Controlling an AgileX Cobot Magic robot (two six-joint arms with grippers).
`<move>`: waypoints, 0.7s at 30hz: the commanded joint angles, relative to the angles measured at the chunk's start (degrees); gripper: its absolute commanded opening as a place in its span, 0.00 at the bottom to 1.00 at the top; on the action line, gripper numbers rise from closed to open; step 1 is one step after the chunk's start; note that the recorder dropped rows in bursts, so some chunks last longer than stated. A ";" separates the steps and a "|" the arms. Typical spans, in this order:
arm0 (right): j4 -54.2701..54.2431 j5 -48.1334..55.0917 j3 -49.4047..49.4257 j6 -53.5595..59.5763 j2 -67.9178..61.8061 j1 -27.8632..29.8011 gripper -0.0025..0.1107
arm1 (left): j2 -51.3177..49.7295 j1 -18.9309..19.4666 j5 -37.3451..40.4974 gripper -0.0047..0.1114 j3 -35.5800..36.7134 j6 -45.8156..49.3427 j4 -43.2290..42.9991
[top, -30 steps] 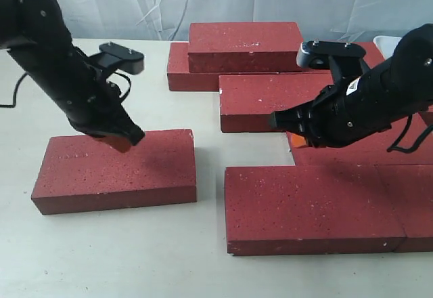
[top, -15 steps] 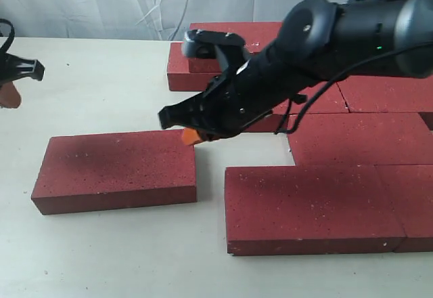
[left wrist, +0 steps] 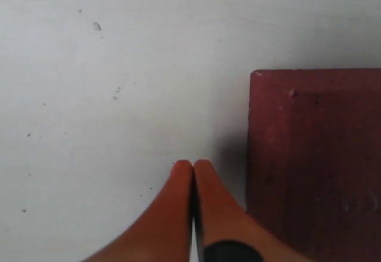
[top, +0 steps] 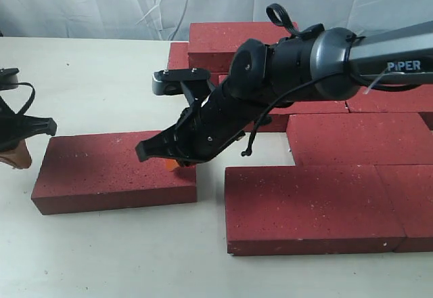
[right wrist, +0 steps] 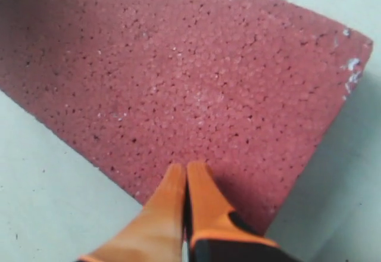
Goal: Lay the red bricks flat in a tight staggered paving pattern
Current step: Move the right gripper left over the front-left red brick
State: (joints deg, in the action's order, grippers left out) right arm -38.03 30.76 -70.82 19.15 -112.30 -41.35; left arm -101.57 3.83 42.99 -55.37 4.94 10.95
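Right tool [top: 173,164]: orange tips pressed together, pinching nothing. Within the last second it has swung from above the paving, across the middle, to the lone brick's right end. Its tips now lie on or just above the top face; the right wrist view [right wrist: 186,170] does not settle contact.

Bench [top: 101,68]: pale surface. The bare strip between the lone brick and the paving is as wide as before.

Paved group [top: 352,135]: red bricks lying flat on the right, edges touching, rows offset. None has shifted.

Raised brick [top: 223,40]: at the back, resting on top of another, so not yet laid into the pattern.

Front brick [top: 311,206]: nearest row, with its left end facing the lone brick across the strip.

Lone brick [top: 115,169]: flat, left of the group, near the front brick but apart from it and slightly skewed to it. It is in the same place as a second ago.

Left tool [top: 19,157]: tips pressed together, empty. A second ago it was on the lone brick's top; it has since drawn back over the bench just beside the brick's left end, not touching it [left wrist: 192,165].

Assessment: the lone brick is held by neither arm. The likely next step is to slide it rightward to close the strip, squaring it so the joint stays tight.
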 commanded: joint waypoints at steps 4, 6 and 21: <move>2.36 -2.75 -0.49 0.18 -0.31 -0.07 0.01 | -4.19 -0.01 -0.99 0.04 0.19 4.70 9.08; 3.04 -2.75 -0.49 0.14 -0.71 0.04 0.01 | -4.45 -0.11 -1.09 0.04 0.19 6.48 11.70; 12.72 -4.61 -0.36 -6.09 -2.06 0.24 0.01 | -4.45 -3.22 -4.07 0.04 0.19 9.32 19.26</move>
State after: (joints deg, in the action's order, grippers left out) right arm -30.32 27.55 -71.07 16.35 -113.92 -41.35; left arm -105.93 1.91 38.96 -55.37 14.10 27.17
